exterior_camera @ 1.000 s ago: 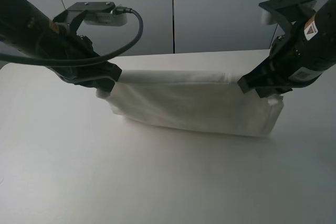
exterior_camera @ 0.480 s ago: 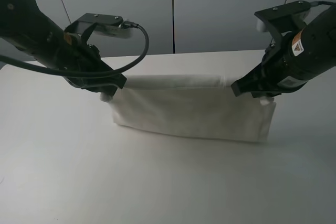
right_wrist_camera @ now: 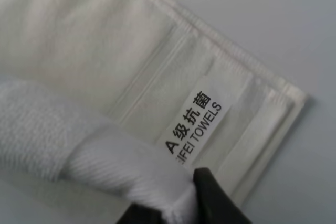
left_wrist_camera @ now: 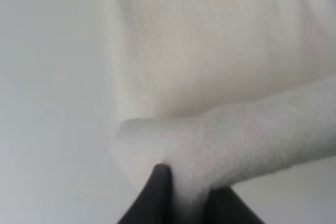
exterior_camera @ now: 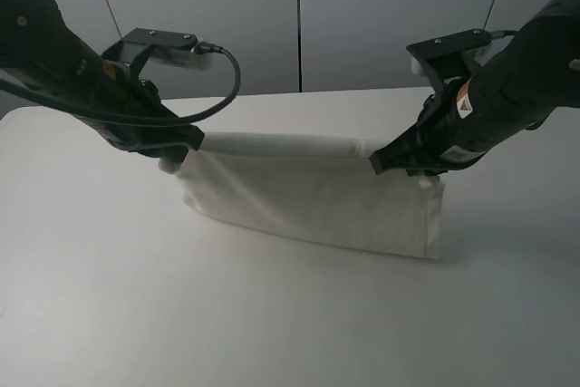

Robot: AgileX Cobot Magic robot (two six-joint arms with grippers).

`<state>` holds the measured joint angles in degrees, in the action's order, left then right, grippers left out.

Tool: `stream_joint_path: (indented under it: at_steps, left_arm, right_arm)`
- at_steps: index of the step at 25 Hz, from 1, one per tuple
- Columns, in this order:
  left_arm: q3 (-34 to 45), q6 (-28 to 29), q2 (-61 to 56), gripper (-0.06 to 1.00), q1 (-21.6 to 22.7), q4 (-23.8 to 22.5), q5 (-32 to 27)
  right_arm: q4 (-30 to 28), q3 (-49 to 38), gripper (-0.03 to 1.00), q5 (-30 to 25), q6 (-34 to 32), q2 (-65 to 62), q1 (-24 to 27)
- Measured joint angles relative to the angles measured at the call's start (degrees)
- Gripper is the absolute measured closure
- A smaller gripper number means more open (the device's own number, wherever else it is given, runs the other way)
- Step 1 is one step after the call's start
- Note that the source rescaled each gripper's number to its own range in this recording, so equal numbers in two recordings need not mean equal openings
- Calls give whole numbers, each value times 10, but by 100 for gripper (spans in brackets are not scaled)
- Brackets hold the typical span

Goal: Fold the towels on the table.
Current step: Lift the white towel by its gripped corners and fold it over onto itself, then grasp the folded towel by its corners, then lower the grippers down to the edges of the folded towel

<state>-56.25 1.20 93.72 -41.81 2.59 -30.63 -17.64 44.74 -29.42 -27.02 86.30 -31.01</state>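
White towel hanging doubled, top edge pinched by left gripper and right gripper, lower fold on white table, grey wall behind

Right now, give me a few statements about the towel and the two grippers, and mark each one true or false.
1. The left gripper and the right gripper both hold the towel by its top edge. True.
2. The towel lies spread flat on the table. False: it hangs as a sheet between the two grippers.
3. A label with dark print shows on the towel near the right gripper. True.
4. The left gripper is open above the towel. False: it is shut on a bunched corner of the towel.
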Motion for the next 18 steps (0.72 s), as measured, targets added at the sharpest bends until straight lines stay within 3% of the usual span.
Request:
stream_joint_path:
  at_steps: [1,3,6,7,10,18]
  left_arm:
    - [0,1,7,76,0,-2,3]
    - [0,1,19,56,2,-13,5]
    - [1,9,33,7,6,-29,18]
    - [1,17,33,1,6,-33,25]
    - [1,29,34,-3,7,-47,37]
    - [1,38,34,-3,7,-71,48]
  right_arm:
    - [-15,0,84,1,-14,0,0]
    - [-43,0,60,-1,-53,0,0]
    - [-58,-1,12,-5,-85,0,0]
    - [-60,-1,3,-5,-91,0,0]
    - [-65,-1,-3,-6,-105,0,0]
    - [-68,-1,-3,-7,-110,0,0]
